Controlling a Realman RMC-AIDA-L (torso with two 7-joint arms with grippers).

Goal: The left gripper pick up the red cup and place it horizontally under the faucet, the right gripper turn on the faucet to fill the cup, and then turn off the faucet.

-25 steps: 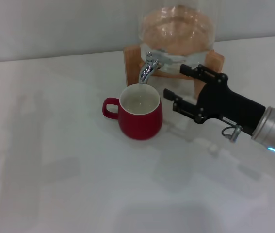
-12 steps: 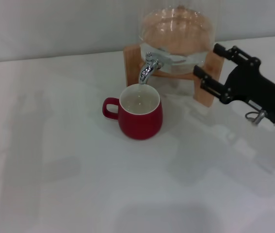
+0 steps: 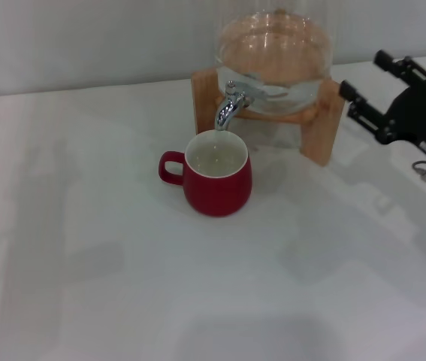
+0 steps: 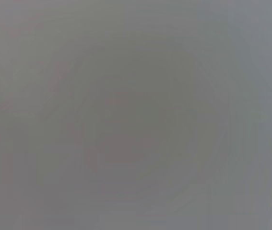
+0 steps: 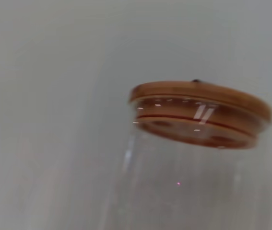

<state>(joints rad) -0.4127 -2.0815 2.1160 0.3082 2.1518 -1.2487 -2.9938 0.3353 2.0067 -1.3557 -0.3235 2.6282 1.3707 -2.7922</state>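
**A:** What's on the table?

**B:** A squat dark-red ceramic mug, the red cup, stands upright on the white table, white inside showing, loop handle toward the robot's left. Its rim sits directly beneath the spout of the small chrome faucet, fitted to a clear glass dispenser jar on a wooden stand.

**A:** And the arms?

**B:** The right gripper, black and boxy, hangs at the right edge of the head view, beside the stand's far post, fingers spread with nothing between them. A second ago it was close to the mug and tap; it has since drawn back and up, away from both. Its wrist camera shows the jar's wooden lid and clear glass below it. The left gripper is out of sight; its wrist view is a blank grey.

**A:** What does that mean?

**B:** No stream is visible from the spout. Filling looks finished and the tap shut, with the arm retreating. How full the mug is cannot be made out.
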